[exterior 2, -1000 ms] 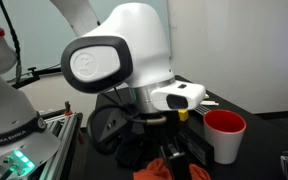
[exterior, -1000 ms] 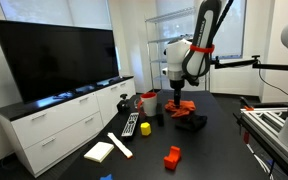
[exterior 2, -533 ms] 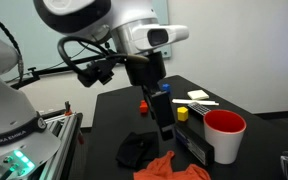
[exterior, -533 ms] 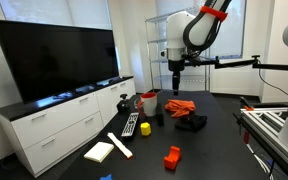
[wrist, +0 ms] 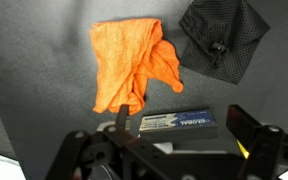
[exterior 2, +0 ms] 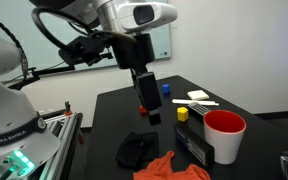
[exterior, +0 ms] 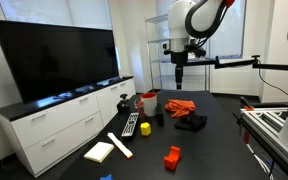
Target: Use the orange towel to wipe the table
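Black desk (exterior 2: 119,115). At near edge in an exterior view: orange towel (exterior 2: 172,170), crumpled, lying on desk, not held. Dark cloth (exterior 2: 134,148) just beside it on one side, flat box (exterior 2: 194,146) on other. White cup (exterior 2: 224,135), red inside, upright, close to box. Yellow block (exterior 2: 182,114) just behind. Over desk middle, gripper (exterior 2: 153,116) hangs above towel, pointing down. Wrist view shows fingers (wrist: 124,118) spread wide, gripping nothing. Toward far edge: blue block (exterior 2: 165,88), white flat items (exterior 2: 197,97).
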Tool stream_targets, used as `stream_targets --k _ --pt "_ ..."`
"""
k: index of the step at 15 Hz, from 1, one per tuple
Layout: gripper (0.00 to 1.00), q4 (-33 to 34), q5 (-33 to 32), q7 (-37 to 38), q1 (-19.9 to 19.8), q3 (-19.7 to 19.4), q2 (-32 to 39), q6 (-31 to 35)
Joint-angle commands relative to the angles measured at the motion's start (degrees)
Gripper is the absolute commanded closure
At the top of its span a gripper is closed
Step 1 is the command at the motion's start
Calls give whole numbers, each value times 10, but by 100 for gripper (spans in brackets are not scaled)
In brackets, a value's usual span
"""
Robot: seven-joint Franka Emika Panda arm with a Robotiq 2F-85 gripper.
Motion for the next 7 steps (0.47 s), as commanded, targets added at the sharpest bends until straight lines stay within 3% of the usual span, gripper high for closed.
stream_targets --k 1,7 --pt "0 -7 25 -32 -20 21 -27 -13" --pt "0 -7 34 -28 -26 30 -29 -23"
